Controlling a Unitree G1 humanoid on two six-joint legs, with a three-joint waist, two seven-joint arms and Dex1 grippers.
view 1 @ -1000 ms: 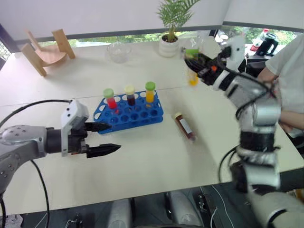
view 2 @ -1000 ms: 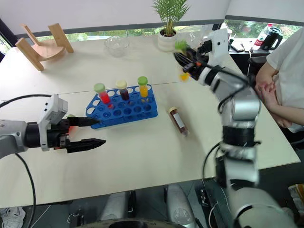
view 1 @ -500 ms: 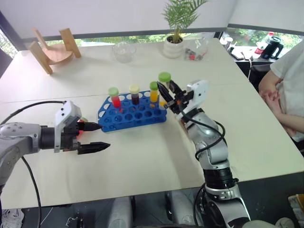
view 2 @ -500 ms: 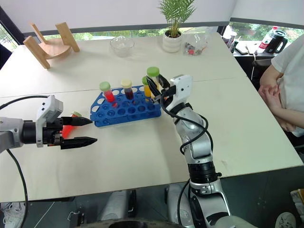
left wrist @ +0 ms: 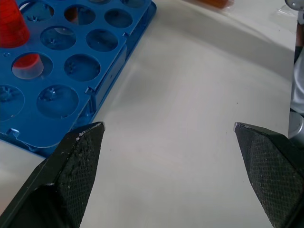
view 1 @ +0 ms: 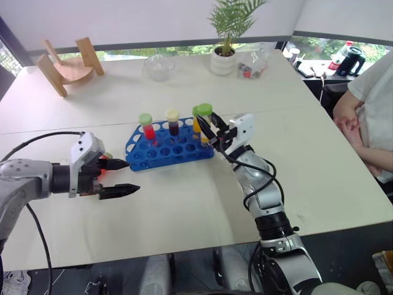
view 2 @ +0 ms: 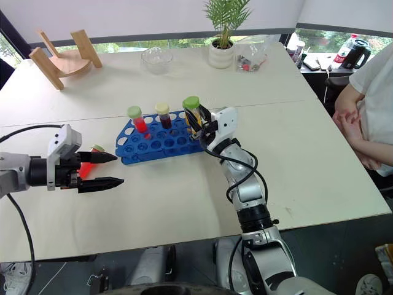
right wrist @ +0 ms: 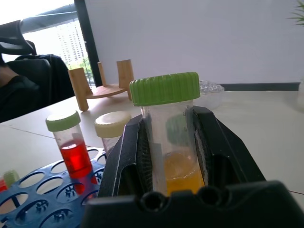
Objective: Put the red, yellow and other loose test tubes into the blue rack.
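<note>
R gripper (view 2: pixel 198 120) jaws clamped on yellow tube (right wrist: pixel 176 156), upright, long axis vertical, over right end of blue rack (view 1: pixel 169 147). L gripper (view 1: pixel 121 177) jaws released, idle beside rack's left end on desk (view 1: pixel 184 209).

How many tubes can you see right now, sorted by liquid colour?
Red tubes: 2
Yellow tubes: 2, one held in the right gripper
Brown tubes: 2
Total: 6
</note>
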